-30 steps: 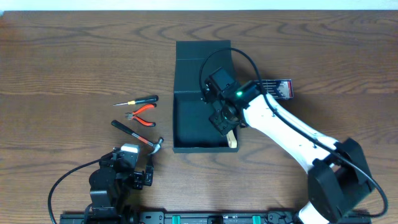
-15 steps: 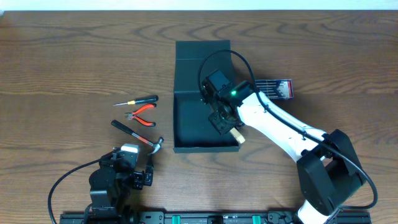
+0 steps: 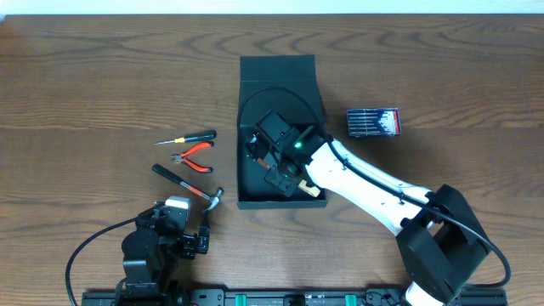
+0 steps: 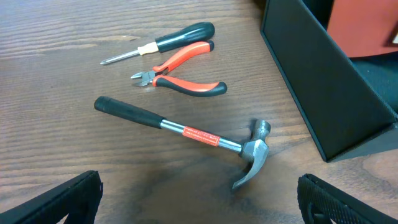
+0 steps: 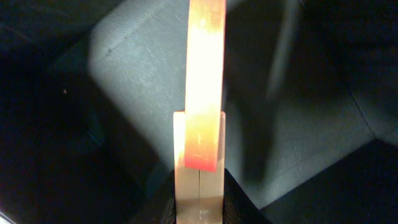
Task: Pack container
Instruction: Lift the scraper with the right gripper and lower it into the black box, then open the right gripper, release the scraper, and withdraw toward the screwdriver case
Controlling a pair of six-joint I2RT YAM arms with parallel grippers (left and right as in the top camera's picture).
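Observation:
The container (image 3: 249, 201) is a dark teal-black square box with its flap lid open toward the back; it also shows in the left wrist view (image 4: 323, 81). My right gripper (image 3: 278, 172) is inside the box, shut on a wooden-handled tool (image 3: 315, 192) with a flat orange-red blade. In the right wrist view the jaws (image 5: 199, 205) clamp the wooden handle (image 5: 198, 198), and the blade (image 5: 205, 74) points over the box floor (image 5: 137, 81). My left gripper (image 3: 194, 240) is open and empty near the front edge, its fingers (image 4: 199, 199) spread before the hammer.
A hammer (image 3: 189, 189) (image 4: 186, 134), red-handled pliers (image 3: 194, 158) (image 4: 180, 71) and a black-handled screwdriver (image 3: 191, 137) (image 4: 161, 45) lie on the wood table left of the box. A small dark case with a red edge (image 3: 373, 121) lies right of the lid.
My right gripper has moved left and deeper into the container with the wooden-handled tool, uncovering the small case. The left arm has not moved.

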